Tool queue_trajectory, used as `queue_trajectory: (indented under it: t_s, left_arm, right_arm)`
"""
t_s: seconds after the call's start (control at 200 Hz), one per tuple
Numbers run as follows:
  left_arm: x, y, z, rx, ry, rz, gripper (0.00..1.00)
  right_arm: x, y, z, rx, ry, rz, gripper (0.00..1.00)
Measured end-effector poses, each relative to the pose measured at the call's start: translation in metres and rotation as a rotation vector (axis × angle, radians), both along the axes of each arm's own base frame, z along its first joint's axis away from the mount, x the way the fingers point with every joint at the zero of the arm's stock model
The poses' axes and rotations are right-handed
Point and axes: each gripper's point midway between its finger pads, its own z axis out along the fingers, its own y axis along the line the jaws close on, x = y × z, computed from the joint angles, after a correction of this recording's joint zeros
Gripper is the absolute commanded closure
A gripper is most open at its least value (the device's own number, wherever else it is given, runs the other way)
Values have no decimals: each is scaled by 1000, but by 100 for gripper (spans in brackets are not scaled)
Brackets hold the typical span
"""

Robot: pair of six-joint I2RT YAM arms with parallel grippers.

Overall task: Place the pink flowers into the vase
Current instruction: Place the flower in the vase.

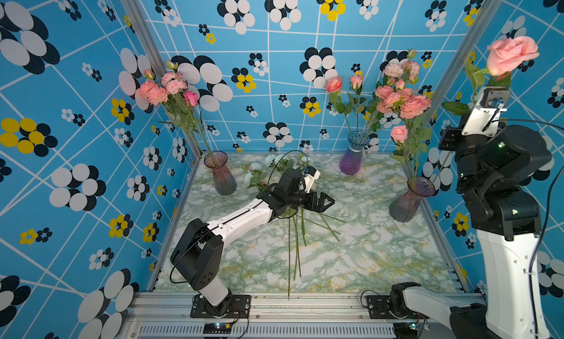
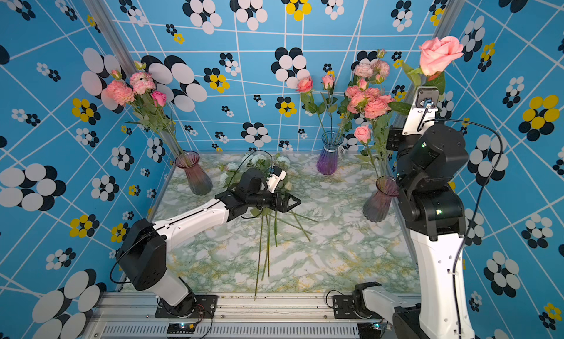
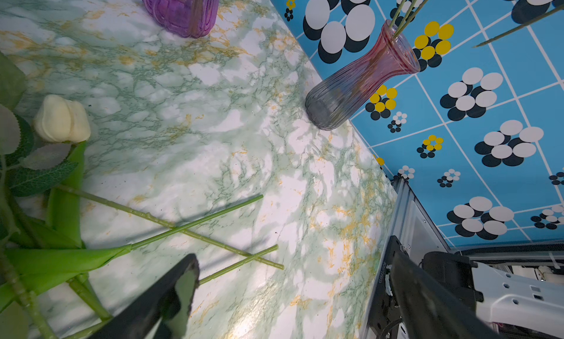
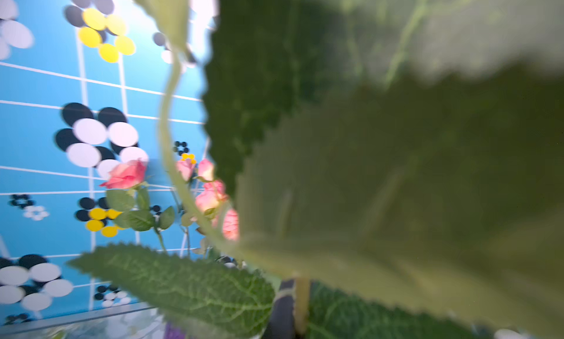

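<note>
**One rose aloft, waiting for a vase**

My right fingers (image 1: 495, 83) are closed on the stem of a pink rose (image 1: 511, 55), held high so its long stem can clear a rim. My left fingers (image 1: 324, 202) hang wide open over the white flowers (image 1: 259, 169) lying on the tabletop (image 1: 366, 255), gripping nothing. Beyond, the right vase (image 1: 409, 200), left vase (image 1: 221, 176) and purple vase (image 1: 354, 157) each hold pink flowers (image 1: 403, 101); the right vase looks my likeliest target

Large pink rose (image 1: 511, 55) aloft at right, bloom up; other pink flowers (image 1: 403, 101) upright in left vase (image 1: 224, 182), purple vase (image 1: 351, 163), right vase (image 1: 406, 204).
</note>
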Motion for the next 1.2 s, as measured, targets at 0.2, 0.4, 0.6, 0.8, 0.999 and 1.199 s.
queue_trajectory:
  t_s: [0.2, 0.4, 0.6, 0.8, 0.999, 1.199]
  left_arm:
    - [2, 2, 0, 4, -8, 1, 0]
    - [7, 8, 3, 4, -19, 15, 0]
    - [12, 13, 4, 2, -20, 30, 0]
    - [12, 13, 3, 3, -18, 29, 0]
    - [12, 15, 2, 7, -12, 31, 0]
    - [21, 30, 12, 0, -22, 67, 0]
  right_arm:
    - [56, -29, -47, 44, 76, -80, 100]
    - [83, -42, -96, 107, 130, -83, 100]
    - [94, -48, -153, 173, 203, -89, 100]
    - [89, -50, -207, 221, 282, -105, 98]
    - [80, -52, -215, 255, 275, -118, 72]
    - [73, -53, -204, 258, 253, -123, 48]
